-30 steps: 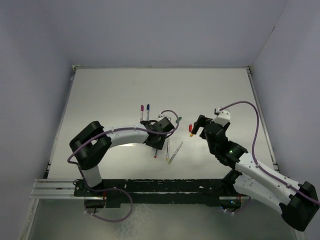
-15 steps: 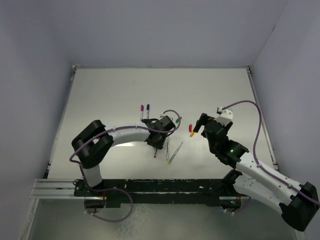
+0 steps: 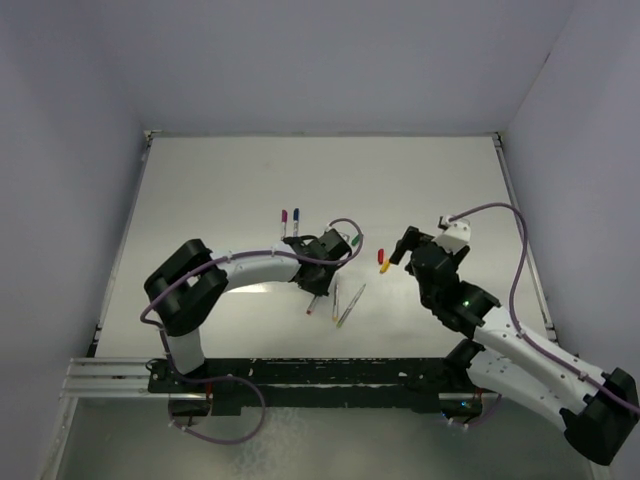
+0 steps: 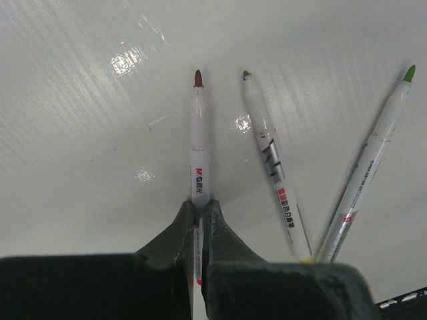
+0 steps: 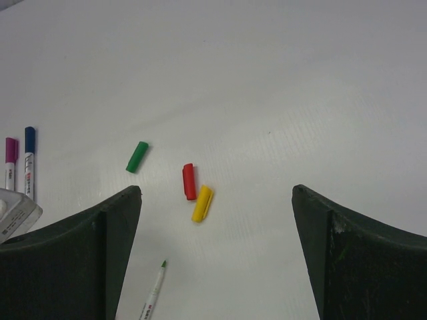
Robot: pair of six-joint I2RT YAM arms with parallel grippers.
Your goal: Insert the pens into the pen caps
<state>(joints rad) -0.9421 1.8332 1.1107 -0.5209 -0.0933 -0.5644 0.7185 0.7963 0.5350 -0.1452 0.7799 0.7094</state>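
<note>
1. Change: within the last second the left gripper (image 4: 199, 208) has gone from partly spread to pressed together. It now pinches the barrel of the red-tipped pen (image 4: 198, 140) behind the printed label, with the tip pointing away from the wrist.
2. No change: the right gripper (image 5: 217, 190) remains spread wide and holds nothing. It sits above the loose caps.
3. Meaning for the task: the pick of the red-tipped pen appears made. The likely next step is to carry it to the red cap (image 5: 189, 181), which the right gripper would need to secure. Two pens already wear caps, so three pairs remain.
4. Left wrist view only:
   - It shows the pinch itself, which the arm hides in the top view.
   - It shows the middle pen (image 4: 270, 160) just beside the held one and the green-tipped pen (image 4: 373, 167) further off. The gripper touches neither.
   - Whether the held pen has left the desk (image 3: 220, 190) cannot be told.
5. Right wrist view only:
   - The red cap and the yellow cap (image 5: 202, 203) lie just beside each other, and the green cap (image 5: 137, 157) lies apart from them.
   - The purple-capped pen (image 5: 11, 160) and the blue-capped pen (image 5: 29, 157) lie side by side at the left edge.
6. Top view only: the red and yellow caps lie nearer the right gripper, the green cap right beside the left one. The uncapped pens lie near the left arm, on the side toward the bases.
</note>
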